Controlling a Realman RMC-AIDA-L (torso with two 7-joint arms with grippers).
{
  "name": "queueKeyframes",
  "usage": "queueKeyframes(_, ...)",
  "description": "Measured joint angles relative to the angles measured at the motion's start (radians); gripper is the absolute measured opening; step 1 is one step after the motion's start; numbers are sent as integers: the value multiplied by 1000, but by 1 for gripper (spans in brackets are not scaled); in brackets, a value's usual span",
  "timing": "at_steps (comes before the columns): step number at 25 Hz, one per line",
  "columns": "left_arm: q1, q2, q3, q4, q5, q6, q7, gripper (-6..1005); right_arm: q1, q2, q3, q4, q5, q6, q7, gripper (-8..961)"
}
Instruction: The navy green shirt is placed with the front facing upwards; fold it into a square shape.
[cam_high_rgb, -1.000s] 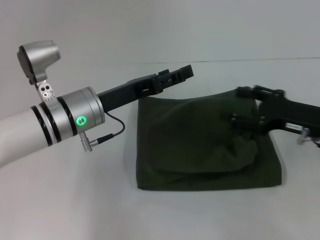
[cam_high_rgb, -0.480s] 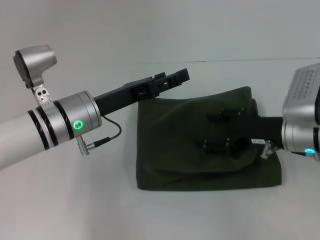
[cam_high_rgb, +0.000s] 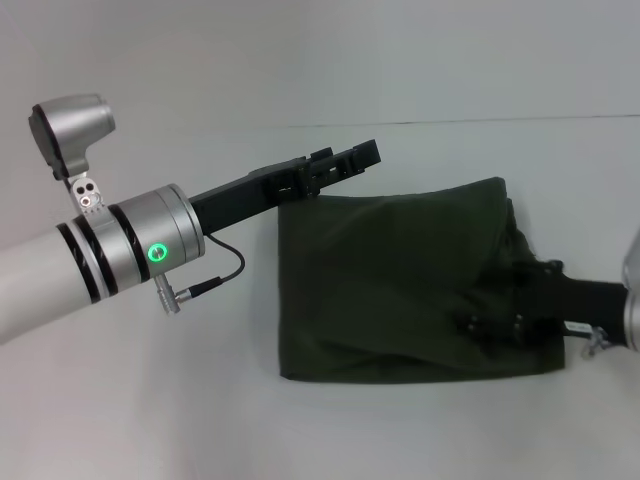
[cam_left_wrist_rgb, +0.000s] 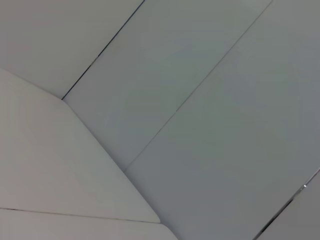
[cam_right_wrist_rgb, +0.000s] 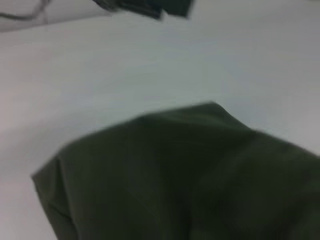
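Jaws on the right gripper (cam_high_rgb: 490, 325): open; it has pulled back low onto the near right edge of the navy green shirt (cam_high_rgb: 400, 275), so the fold looks nearly square on the worktop (cam_high_rgb: 200, 400). Farther off, the left gripper (cam_high_rgb: 350, 160) hovers at the shirt's far left corner, jaws unreadable.

white table (cam_high_rgb: 200, 400), plain grey wall (cam_high_rgb: 400, 60)

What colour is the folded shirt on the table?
Dark olive green shirt, plain; clearest in the head view.
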Motion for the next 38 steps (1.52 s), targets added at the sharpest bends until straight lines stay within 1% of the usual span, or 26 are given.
queueKeyframes(3, -2, -1, 0, 0, -1, 0, -1, 890, -20, 0, 16, 21, 1, 19, -7, 821)
queueKeyframes(9, -5, -1, 0, 1, -1, 2, -5, 886, -28, 1, 33, 68, 11, 35, -16, 820)
queueKeyframes(15, -7, -1, 3, 0, -1, 3, -3, 883, -37, 1, 57, 54, 61, -5, -34, 820)
queueKeyframes(17, -7, -1, 6, 1, -1, 4, -1, 882, -39, -2, 98, 39, 65, -39, -36, 820)
queueKeyframes(22, -2, -1, 3, 1, -1, 13, 1, 879, -46, -4, 243, -12, 62, -164, -33, 819)
queueKeyframes(25, 1, -1, 3, 1, -1, 13, 1, 877, -55, -6, 291, -59, 39, -235, -22, 819)
queueKeyframes(28, 2, -1, 2, 0, -1, 13, 1, 875, -59, -4, 293, -98, -12, -266, 5, 819)
queueKeyframes(31, 2, -3, 2, 0, -1, 13, 1, 874, -55, 0, 286, -103, -53, -277, 16, 819)
queueKeyframes(38, 2, -5, 5, 0, -6, 13, 1, 870, -59, 2, 284, -87, -104, -243, 20, 819)
